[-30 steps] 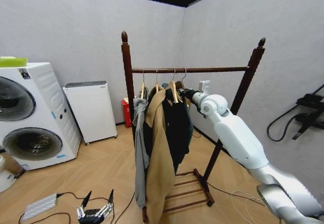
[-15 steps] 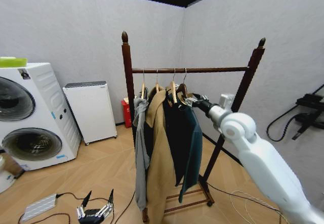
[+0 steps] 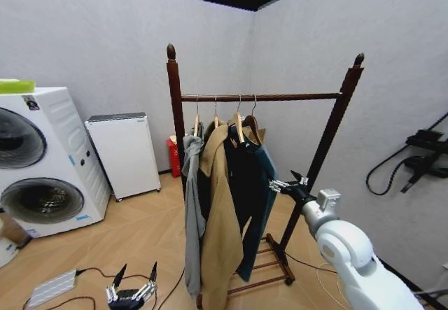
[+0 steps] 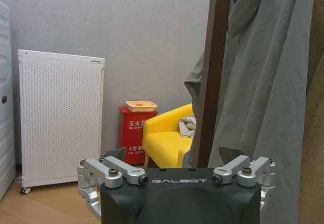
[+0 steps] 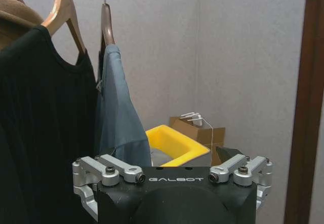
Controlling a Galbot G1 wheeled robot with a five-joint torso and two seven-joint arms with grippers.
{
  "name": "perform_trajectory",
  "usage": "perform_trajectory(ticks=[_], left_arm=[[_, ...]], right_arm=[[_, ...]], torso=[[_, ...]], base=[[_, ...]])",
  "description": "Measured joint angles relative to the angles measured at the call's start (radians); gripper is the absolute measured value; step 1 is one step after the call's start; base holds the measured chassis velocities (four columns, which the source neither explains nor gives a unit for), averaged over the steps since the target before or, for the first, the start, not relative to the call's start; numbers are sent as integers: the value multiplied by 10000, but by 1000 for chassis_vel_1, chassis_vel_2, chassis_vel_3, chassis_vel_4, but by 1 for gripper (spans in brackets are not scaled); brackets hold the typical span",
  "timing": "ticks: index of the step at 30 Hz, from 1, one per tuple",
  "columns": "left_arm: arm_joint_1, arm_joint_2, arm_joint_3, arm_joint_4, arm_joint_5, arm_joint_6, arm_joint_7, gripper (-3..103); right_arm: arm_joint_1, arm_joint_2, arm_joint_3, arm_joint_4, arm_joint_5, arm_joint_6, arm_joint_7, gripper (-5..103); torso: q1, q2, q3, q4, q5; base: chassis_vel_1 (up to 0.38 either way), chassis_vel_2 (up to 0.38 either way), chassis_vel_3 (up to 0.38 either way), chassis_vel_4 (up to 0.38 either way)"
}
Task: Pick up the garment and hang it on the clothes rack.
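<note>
Head cam: high, standing back, looking forward and slightly down at the clothes rack [image 3: 260,97] in a room corner; full rack in frame, washer [image 3: 38,159] at 9 o'clock, right arm entering from 5 o'clock, left gripper [image 3: 130,294] at 7 o'clock on the bottom edge.

Left wrist cam: low, close to the rack's post [image 4: 211,72], facing horizontally past the grey hooded jacket [image 4: 268,82] toward the back wall; own left gripper [image 4: 177,183] at 6 o'clock.

Right wrist cam: close in, facing about level under the top bar; right gripper [image 5: 172,181] at 6 o'clock, garment [image 5: 117,118] at 9 o'clock.

Overlap: all three see the rack; head and right wrist share the garment [image 3: 259,184]; head and left wrist share the white panel unit [image 4: 61,115].
</note>
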Motion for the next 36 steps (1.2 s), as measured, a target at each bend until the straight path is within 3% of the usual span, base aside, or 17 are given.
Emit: perform_trajectory(ticks=[19, 22, 36], left_arm=[[0, 0, 1, -1, 0, 0, 0, 100], [0, 0, 0, 0, 0, 0, 0, 100], [0, 0, 0, 0, 0, 0, 2, 100]], right_arm=[[-536, 443, 61, 377, -349, 46, 102, 100], [-549, 453, 33, 427, -366, 41, 111, 100], [-509, 453, -65, 505, -361, 51, 33, 100]], torso=[[7, -4, 3, 0, 7], [4, -3, 1, 1, -6], [-6, 3, -1, -1, 2]], base=[[-67, -112, -110, -70], [1, -273, -245, 7], [82, -345, -319, 81]])
